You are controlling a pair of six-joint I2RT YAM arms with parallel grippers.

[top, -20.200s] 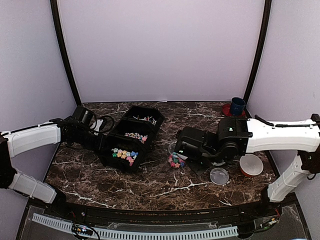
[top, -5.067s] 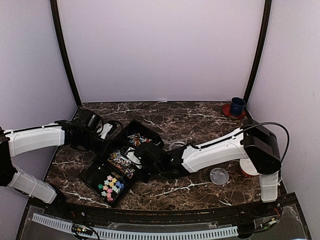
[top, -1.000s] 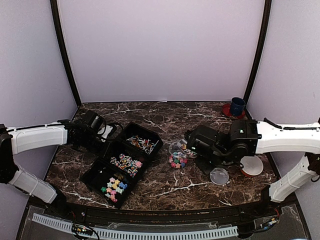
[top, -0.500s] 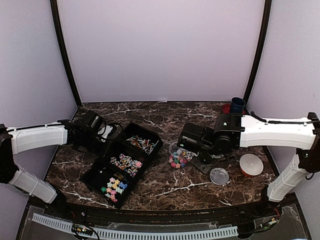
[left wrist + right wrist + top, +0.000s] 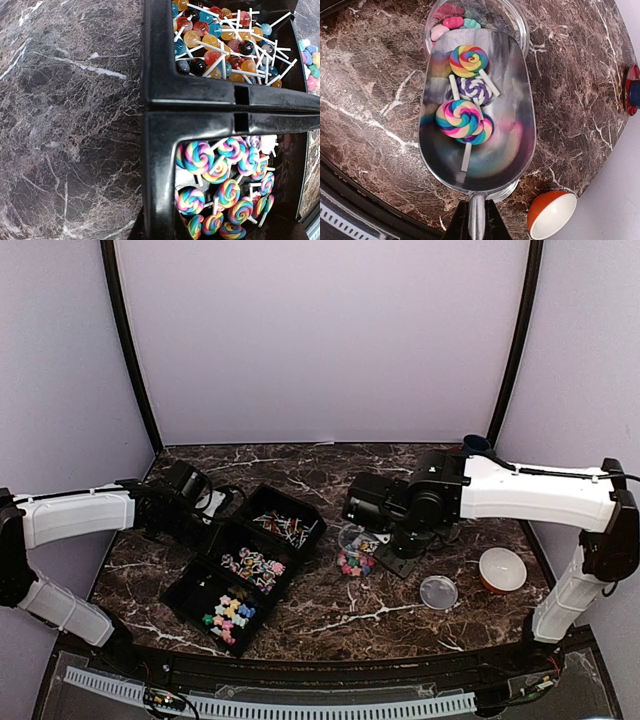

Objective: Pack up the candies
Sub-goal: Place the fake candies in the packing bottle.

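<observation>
Rainbow swirl lollipops (image 5: pixel 462 117) lie in a metal scoop (image 5: pixel 515 135) whose front lip hangs over the mouth of the clear round jar (image 5: pixel 520 30). The load sits level and is not yet tipped. The right gripper (image 5: pixel 475 220) is clenched on the scoop's thin handle, out beyond the jar's rim, which leaves the bowl of the scoop free to tilt. Pastel star pieces (image 5: pixel 452 21) already lie in the jar, so this looks like the pouring stage of packing the candies; a forward tilt should slide the lollipops in, though their long sticks could catch on the rim. To the robot's left of the jar stands the black tray (image 5: pixel 160 95), the supply bin, with ball lollipops (image 5: pixel 225 40) in one compartment and more swirl ones in the next. The left gripper (image 5: pixel 208 515) is closed tight, apparently on the tray wall farthest from the jar, probably to steady the tray during scooping. A clear lid (image 5: pixel 438 592) waits on the marble table (image 5: pixel 330 470) near the jar's right side, likely for closing it, and an orange bowl (image 5: pixel 502 568) sits farther right.
</observation>
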